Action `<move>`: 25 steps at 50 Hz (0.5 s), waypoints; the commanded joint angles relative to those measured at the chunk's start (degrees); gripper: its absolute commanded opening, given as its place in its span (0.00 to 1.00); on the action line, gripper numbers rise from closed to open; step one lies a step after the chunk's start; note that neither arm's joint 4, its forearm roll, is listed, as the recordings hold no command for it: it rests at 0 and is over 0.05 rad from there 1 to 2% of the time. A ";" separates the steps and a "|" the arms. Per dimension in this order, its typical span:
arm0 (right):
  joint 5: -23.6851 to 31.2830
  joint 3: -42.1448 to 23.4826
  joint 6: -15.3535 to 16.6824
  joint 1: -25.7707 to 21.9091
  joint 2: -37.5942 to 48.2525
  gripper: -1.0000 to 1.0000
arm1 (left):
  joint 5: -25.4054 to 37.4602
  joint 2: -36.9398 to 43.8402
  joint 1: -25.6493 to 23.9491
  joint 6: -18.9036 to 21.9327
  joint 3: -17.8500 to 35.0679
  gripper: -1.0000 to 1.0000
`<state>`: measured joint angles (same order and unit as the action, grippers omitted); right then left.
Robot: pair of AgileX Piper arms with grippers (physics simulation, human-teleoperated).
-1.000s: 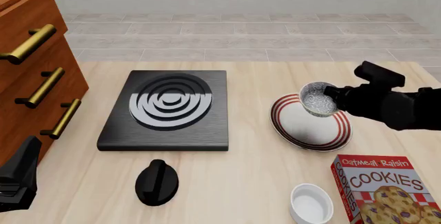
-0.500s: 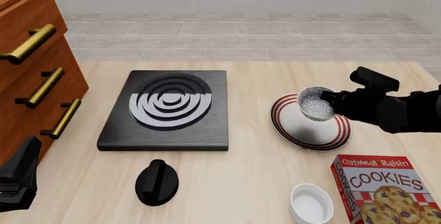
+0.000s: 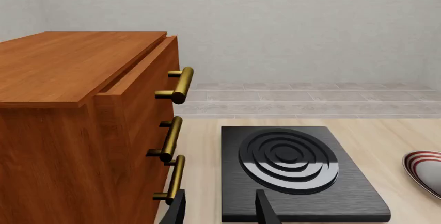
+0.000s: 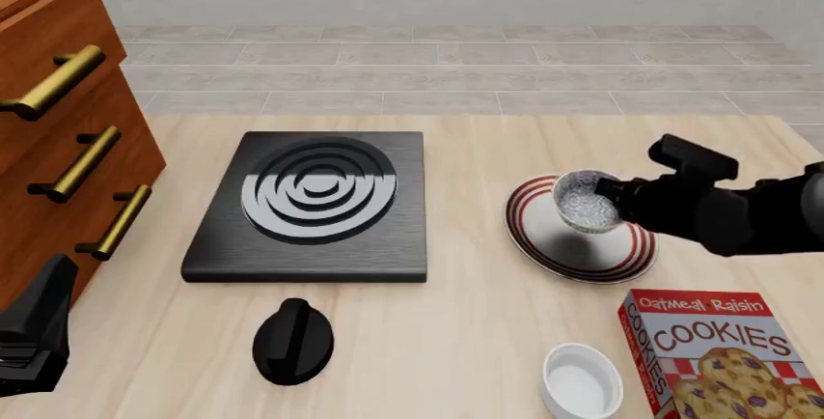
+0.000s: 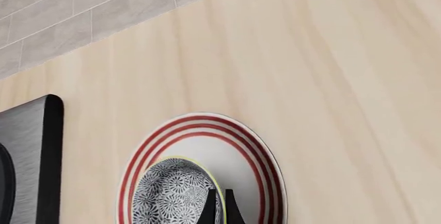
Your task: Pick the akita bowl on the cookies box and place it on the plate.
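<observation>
Right claw (image 4: 608,197): clamped on the rim of the bowl (image 4: 586,201); in my right wrist view both fingers (image 5: 208,209) pinch the pale rim, one inside and one outside.
Bowl: tilted in my grip, over the plate (image 4: 627,257), toward the middle of its far part in the front view. I cannot tell whether its base touches the plate.
Plate: on the table (image 4: 464,342), right of the stove burner (image 4: 315,202).
Cookies box (image 4: 715,351): near right corner of the table, nothing on it, well apart from the bowl.
White ramekin (image 4: 582,380): just left of the box.
Left claw (image 3: 219,211): parked low beside the drawers (image 4: 65,129), fingers spread, nothing between them.
Black knob (image 4: 292,340): on the table, near side of the burner.
</observation>
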<state>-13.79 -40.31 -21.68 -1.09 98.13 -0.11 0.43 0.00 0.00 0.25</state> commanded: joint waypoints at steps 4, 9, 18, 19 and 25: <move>-1.09 0.17 -0.57 0.03 0.79 0.00 | 0.00 0.00 0.00 0.00 0.00 1.00; -1.62 0.34 -0.46 -0.19 1.25 0.00 | 0.00 0.00 0.00 0.00 0.00 1.00; -2.15 0.50 -0.55 -0.17 1.70 0.00 | 0.00 0.00 0.00 0.00 0.00 1.00; -2.25 0.52 -0.56 -0.20 1.80 0.00 | 0.00 0.00 0.00 0.00 0.00 1.00; -2.33 0.34 -0.68 -0.25 2.12 0.00 | 0.00 0.00 0.00 0.00 0.00 1.00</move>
<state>-15.64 -39.72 -21.93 -1.26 99.92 -0.11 0.43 0.00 0.00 0.25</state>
